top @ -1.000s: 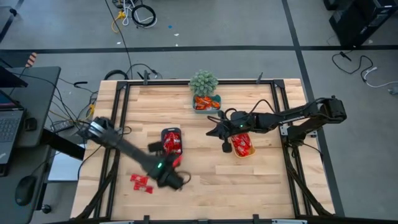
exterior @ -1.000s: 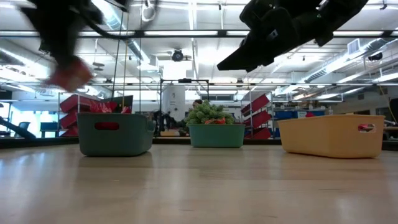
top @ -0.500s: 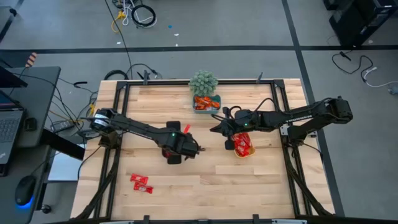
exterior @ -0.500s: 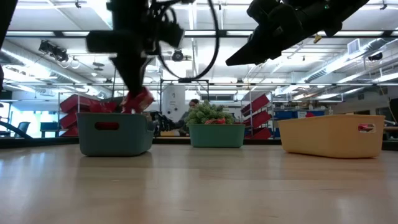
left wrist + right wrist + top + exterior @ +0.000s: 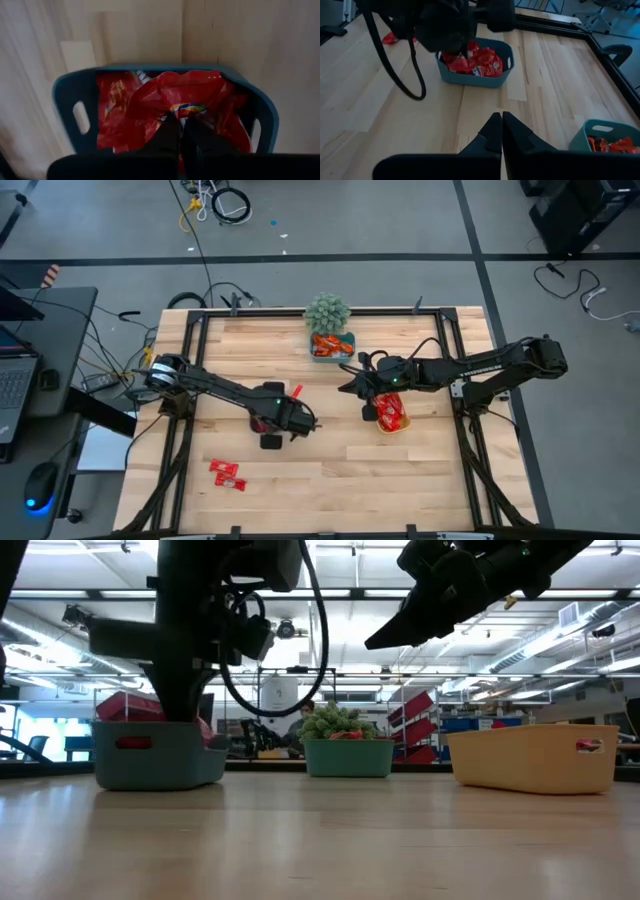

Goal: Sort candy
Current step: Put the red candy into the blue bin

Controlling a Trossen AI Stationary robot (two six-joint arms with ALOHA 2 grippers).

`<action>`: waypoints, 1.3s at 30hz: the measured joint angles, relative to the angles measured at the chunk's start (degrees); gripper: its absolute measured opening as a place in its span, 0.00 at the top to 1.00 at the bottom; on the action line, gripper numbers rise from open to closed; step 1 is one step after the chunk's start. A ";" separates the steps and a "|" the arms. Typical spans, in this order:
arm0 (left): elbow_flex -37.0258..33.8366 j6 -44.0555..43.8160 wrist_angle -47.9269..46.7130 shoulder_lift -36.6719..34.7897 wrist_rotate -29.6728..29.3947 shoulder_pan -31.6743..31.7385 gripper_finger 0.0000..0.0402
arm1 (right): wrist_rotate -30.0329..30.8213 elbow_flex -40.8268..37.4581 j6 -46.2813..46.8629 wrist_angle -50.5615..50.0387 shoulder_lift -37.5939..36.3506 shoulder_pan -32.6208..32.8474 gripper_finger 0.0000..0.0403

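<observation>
A teal tray [image 5: 65, 95] full of red candy packets [image 5: 112, 107] stands left of the table's middle. My left gripper [image 5: 182, 120] points down into it, shut on one red packet [image 5: 182, 92]; seen from above, the gripper [image 5: 278, 420] hides most of the tray. My right gripper [image 5: 500, 117] hangs shut and empty above bare table, between the teal tray and the yellow tray [image 5: 535, 758]. Two loose red packets [image 5: 227, 472] lie flat on the table near its front left. My left gripper pinches the red packet between its two shut fingers, at the packet's edge [image 5: 181, 111] nearest the wrist. The fingers come from above, pointing down. The packet spreads out beyond the fingertips over the pile in the tray; whether it rests on the pile I cannot tell.
A small teal tray with orange candy [image 5: 332, 345] stands at the far edge beside a green potted plant [image 5: 328, 312]. The yellow tray with red packets [image 5: 392, 412] lies under my right arm. Bare wood stretches along the near edge and the right side.
My left gripper has carried the red packet a short way toward the far side of the table, over the teal tray, rolling its wrist, then sunk into the tray, still shut on it. The teal tray has slid a little toward the table's left.
</observation>
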 joint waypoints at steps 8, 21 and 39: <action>3.52 -1.85 -6.58 0.07 4.38 0.00 0.84 | 0.00 0.00 0.02 -0.02 0.00 0.00 1.00; 4.48 -6.94 -15.47 0.09 5.55 0.02 0.68 | 0.00 0.00 0.02 -1.10 0.00 0.00 1.00; 5.27 -10.36 -22.40 0.07 6.88 0.13 0.68 | 0.00 0.00 0.03 -1.47 0.00 0.00 1.00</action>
